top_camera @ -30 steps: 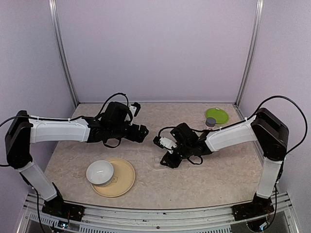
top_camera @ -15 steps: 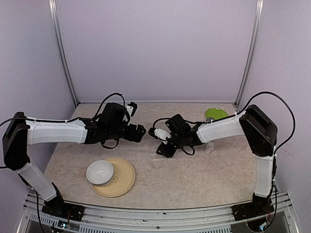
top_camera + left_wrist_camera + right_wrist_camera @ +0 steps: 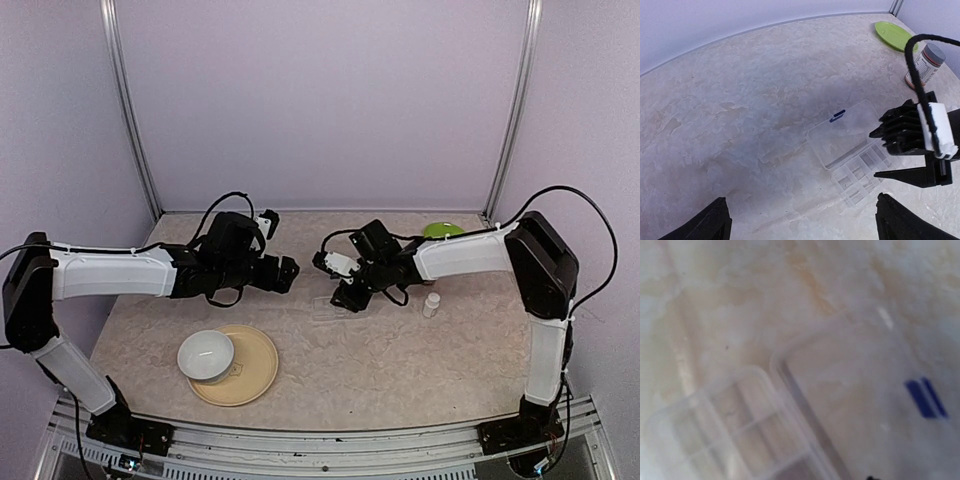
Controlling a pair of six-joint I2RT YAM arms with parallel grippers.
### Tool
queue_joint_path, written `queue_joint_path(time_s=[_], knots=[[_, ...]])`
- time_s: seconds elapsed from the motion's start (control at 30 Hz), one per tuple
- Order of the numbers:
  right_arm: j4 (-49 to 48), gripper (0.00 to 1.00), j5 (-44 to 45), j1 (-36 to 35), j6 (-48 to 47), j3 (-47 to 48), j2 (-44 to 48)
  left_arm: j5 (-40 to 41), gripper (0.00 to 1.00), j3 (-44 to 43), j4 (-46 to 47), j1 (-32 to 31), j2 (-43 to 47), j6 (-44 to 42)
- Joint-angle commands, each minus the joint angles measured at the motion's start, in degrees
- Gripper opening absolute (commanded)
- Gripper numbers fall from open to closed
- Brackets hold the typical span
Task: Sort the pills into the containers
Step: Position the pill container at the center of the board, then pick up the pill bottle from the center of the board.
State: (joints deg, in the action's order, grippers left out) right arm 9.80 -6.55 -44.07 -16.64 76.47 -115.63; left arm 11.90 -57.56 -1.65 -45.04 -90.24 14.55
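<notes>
While the left gripper gapes, the pill box lies open.

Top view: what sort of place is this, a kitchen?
Probably a robot test booth: plain walls, a left arm and right arm bolted at the table edge, and staged props like a pill box and bowl.

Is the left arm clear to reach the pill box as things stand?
Probably yes on its near side: the left claw is open, with only bare table between it and the pill box. The right claw hangs over the box's far end, crowding that end.
</notes>
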Motion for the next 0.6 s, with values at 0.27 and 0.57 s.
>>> queue_joint_path(time_s=[0.27, 0.57], knots=[[-1.3, 1.00, 4.7, 0.2, 15.0, -19.1, 27.1, -2.6, 0.99, -3.3, 2.9, -3.6, -4.8, 1.3], [0.9, 1.00, 17.8, 1.3, 28.8, -28.8, 40.7, -5.2, 0.99, -10.2, 3.0, -6.8, -15.2, 5.9]])
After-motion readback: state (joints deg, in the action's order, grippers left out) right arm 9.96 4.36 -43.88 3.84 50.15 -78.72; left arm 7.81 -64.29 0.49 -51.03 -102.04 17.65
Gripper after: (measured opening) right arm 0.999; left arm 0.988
